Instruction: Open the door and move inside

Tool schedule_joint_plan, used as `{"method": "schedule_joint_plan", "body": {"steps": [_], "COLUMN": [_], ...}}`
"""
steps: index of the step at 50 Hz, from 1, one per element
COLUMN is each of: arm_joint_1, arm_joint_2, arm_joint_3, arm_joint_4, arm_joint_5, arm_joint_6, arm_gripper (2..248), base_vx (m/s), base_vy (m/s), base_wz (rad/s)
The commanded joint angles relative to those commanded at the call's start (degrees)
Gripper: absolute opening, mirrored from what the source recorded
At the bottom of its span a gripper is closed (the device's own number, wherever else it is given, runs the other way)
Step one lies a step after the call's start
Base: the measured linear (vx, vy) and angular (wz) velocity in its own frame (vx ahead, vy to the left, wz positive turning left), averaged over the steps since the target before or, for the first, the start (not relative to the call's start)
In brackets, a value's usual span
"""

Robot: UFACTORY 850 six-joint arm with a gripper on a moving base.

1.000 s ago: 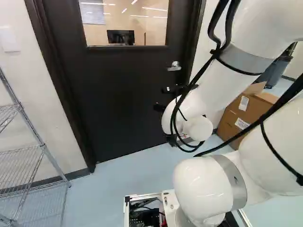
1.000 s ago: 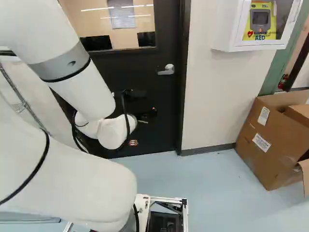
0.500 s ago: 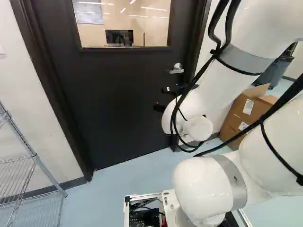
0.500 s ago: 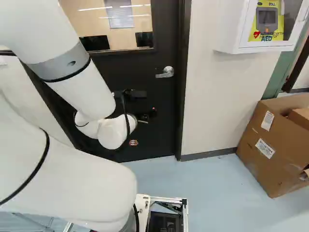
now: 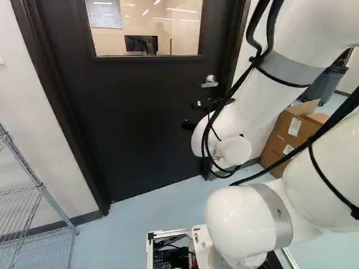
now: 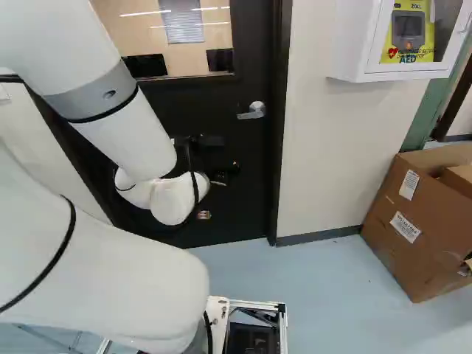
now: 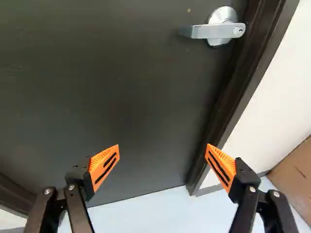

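Orange-padded end effector (image 6: pixel 221 181) gapes wide.

Door (image 5: pixel 134 123) cropped at top, wire shelf (image 5: pixel 40 185) and cardboard box (image 6: pixel 424 240) cut off

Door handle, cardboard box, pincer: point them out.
Door handle (image 7: pixel 206 31), wrist view: on its lever.
Cardboard box (image 6: pixel 407 258), right base view: side face.
Pincer (image 7: pixel 162 145), wrist view: midway between fingertips.

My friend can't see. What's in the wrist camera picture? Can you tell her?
A closed dark door with a silver lever handle is ahead of the robot's black gripper, whose two orange-padded fingers are wide open with nothing gripped. Beside the door are its dark frame and a white wall; pale floor and part of a brown box show too.
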Motion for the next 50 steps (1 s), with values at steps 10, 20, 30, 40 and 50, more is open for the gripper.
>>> {"method": "schedule_joint_plan", "body": {"steps": [10,20,30,40,50], "arm_joint_1": [0.0,0.0,0.0,0.0,0.0], "arm_joint_2": [-0.08,-0.25,-0.2,-0.16,-1.38], "arm_joint_3": [-1.51,-3.12,-4.5,-5.87,-8.31], "arm_joint_4": [0.0,0.0,0.0,0.0,0.0], "arm_joint_5": [0.0,0.0,0.0,0.0,0.0], "arm_joint_6": [0.0,0.0,0.0,0.0,0.0], "arm_gripper": [247,247,247,247,247], "base_vx": [0.0,0.0,0.0,0.0,0.0], "base_vy": [0.0,0.0,0.0,0.0,0.0], "base_wz": [0.0,0.0,0.0,0.0,0.0]}}
